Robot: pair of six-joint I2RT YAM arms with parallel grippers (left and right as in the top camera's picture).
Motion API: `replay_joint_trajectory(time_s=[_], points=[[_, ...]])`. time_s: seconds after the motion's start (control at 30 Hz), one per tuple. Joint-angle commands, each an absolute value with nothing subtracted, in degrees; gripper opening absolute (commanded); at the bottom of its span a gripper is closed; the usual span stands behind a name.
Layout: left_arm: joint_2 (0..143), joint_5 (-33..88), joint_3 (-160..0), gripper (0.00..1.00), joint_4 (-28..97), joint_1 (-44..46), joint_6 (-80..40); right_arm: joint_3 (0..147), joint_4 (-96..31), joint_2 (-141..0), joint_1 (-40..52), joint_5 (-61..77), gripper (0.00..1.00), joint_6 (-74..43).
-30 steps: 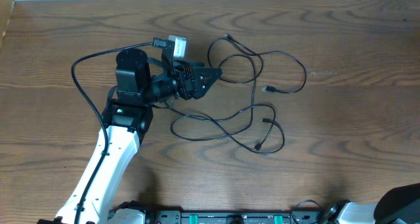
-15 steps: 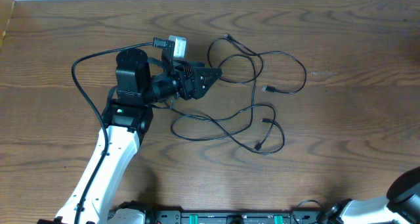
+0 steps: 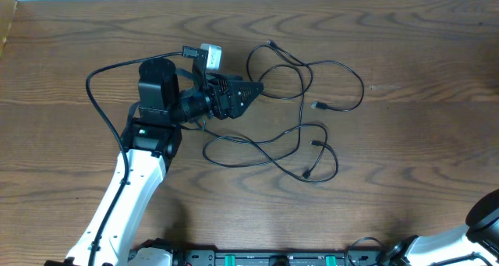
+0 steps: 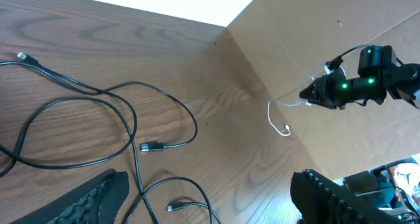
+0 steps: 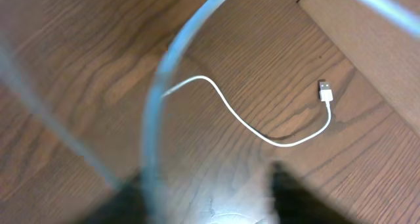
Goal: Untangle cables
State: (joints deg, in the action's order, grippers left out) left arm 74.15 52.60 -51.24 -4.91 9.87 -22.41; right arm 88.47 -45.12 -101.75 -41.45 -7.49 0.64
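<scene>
Near right, mostly outside the overhead view, the right tool point(image 4: 314, 94) is opening beside a white cable point(image 5: 262, 129), and the cable's plug end trails over the wooden worktop point(image 3: 405, 149). At mid-worktop, thin black cables point(image 3: 300, 133) lie in loose, overlapping loops. At their far-left edge the left tool point(image 3: 249, 87) points right, fingers spread wide, gripping nothing
</scene>
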Motion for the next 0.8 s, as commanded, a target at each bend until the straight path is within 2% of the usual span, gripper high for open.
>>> replay_joint_trajectory(time_s=[0.0, 0.1, 0.47, 0.77], points=[[74.1, 52.9, -51.9, 0.84, -4.9, 10.0, -21.4, 89.2, -45.5, -101.5, -41.6, -8.0, 0.83, -0.2], [74.1, 52.9, -51.9, 0.84, -5.0, 10.0, -21.4, 89.2, -46.0, -101.5, -41.6, -8.0, 0.99, -0.2], [74.1, 52.9, -51.9, 0.84, -5.0, 10.0, -21.4, 89.2, -52.4, -101.5, -41.6, -2.5, 0.99, -4.7], [74.1, 52.9, -51.9, 0.84, -4.9, 10.0, -21.4, 89.1, -61.1, -102.9, -41.8, 6.9, 0.99, -19.0]])
